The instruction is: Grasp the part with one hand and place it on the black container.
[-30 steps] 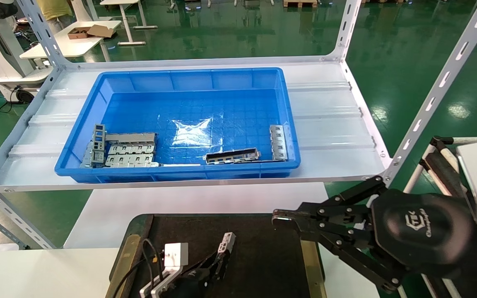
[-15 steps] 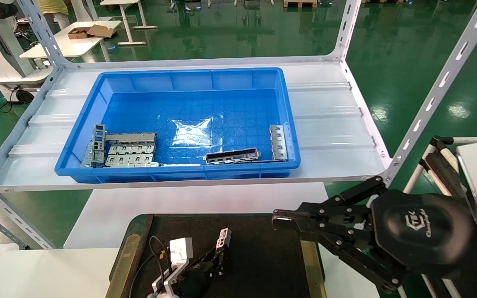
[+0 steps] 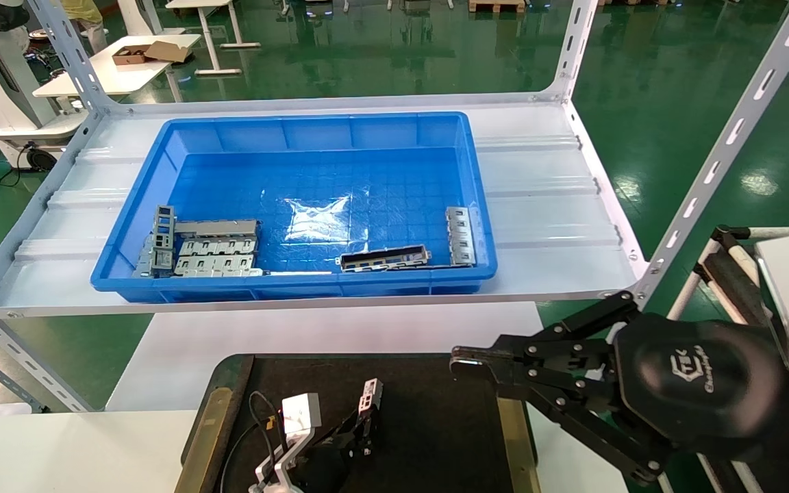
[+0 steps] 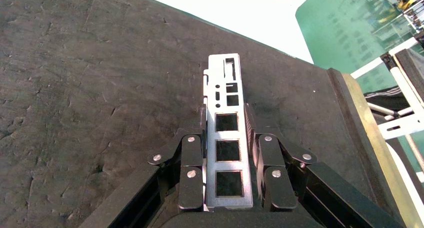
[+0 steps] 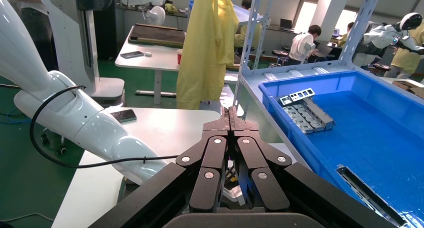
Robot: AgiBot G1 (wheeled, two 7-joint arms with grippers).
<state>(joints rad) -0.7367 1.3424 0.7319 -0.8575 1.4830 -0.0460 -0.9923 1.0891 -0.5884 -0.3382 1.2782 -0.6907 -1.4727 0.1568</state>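
Observation:
The part, a slim silver strip with rectangular cut-outs, is held by my left gripper low over the black container near its middle. In the left wrist view the part runs lengthwise between the fingers of the left gripper, which is shut on its long edges. Its free end points forward, close above the dark surface of the black container. My right gripper hangs shut and empty over the container's right edge. In its own view the right gripper shows both fingers pressed together.
A blue bin sits on the white shelf behind the container. It holds several grey slotted plates at the left, a dark hollow frame piece and another bracket. Brass strips edge the container.
My left gripper has shifted slightly left and lowered toward the container with the part still in it. The right arm has stayed still.

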